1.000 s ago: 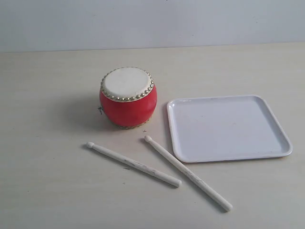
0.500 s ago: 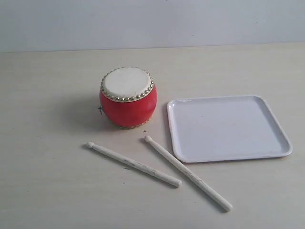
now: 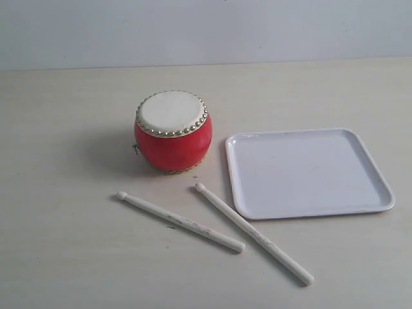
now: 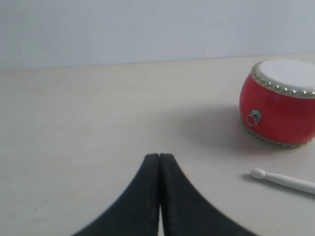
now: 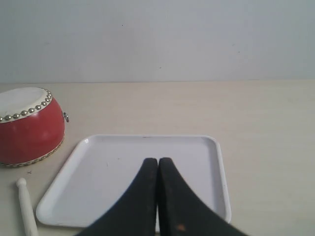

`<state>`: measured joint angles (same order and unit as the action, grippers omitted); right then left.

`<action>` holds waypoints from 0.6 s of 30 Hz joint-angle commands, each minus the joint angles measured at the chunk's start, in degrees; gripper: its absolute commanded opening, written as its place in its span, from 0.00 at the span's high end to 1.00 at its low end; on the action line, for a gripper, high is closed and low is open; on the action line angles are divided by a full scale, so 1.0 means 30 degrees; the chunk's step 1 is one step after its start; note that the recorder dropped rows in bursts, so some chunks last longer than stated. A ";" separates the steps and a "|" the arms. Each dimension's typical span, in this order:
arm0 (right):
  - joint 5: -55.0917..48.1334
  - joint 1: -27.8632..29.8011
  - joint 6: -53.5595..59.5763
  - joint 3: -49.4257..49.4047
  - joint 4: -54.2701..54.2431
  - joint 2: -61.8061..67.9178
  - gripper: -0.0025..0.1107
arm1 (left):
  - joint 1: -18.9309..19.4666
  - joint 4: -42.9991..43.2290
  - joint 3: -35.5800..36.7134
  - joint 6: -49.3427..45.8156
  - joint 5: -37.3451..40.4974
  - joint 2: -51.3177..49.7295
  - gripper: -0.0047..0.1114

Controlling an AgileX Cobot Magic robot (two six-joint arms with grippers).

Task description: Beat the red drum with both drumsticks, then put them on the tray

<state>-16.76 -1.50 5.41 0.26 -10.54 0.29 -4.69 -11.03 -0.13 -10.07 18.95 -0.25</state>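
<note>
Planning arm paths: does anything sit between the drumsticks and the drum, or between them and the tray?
Nothing visible: bare table separates the left drumstick and right drumstick from the red drum and the tray.

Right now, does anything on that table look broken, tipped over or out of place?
Nothing stands out. The drum stands upright, the tray lies flat beside it, and the left stick and right stick lie whole on the table, not crossing.
</note>
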 commanded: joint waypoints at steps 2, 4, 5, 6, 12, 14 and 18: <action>0.0069 0.0037 0.0151 -0.0086 -0.0018 -0.0098 0.98 | 0.0012 -0.1390 0.0044 -0.0105 -0.2039 0.0083 0.96; 0.0069 0.0037 0.0151 -0.0086 -0.0018 -0.0098 0.98 | 0.0012 -0.2860 0.0044 0.0471 -0.2792 0.0083 0.96; 0.0069 0.0037 0.0151 -0.0086 -0.0018 -0.0098 0.98 | 0.0012 -0.4334 0.0044 0.1125 -0.2951 0.0083 0.96; 0.0069 0.0037 0.0151 -0.0086 -0.0018 -0.0098 0.98 | 0.0012 -0.5841 0.0044 0.1797 -0.2943 0.0083 0.96; 0.0069 0.0037 0.0151 -0.0086 -0.0018 -0.0098 0.98 | 0.0012 -0.8791 0.0044 0.2229 -0.3722 0.0083 0.96; 0.0069 0.0037 0.0151 -0.0086 -0.0018 -0.0098 0.98 | 0.0012 -0.8791 0.0044 0.2351 -0.3790 0.0083 0.96; 0.0069 0.0037 0.0151 -0.0086 -0.0018 -0.0098 0.98 | 0.0012 -0.8791 0.0044 0.2633 -0.3453 0.0083 0.96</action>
<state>-16.76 -1.50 5.41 0.26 -10.54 0.29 -4.69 -36.65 -0.13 -2.93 8.77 -0.25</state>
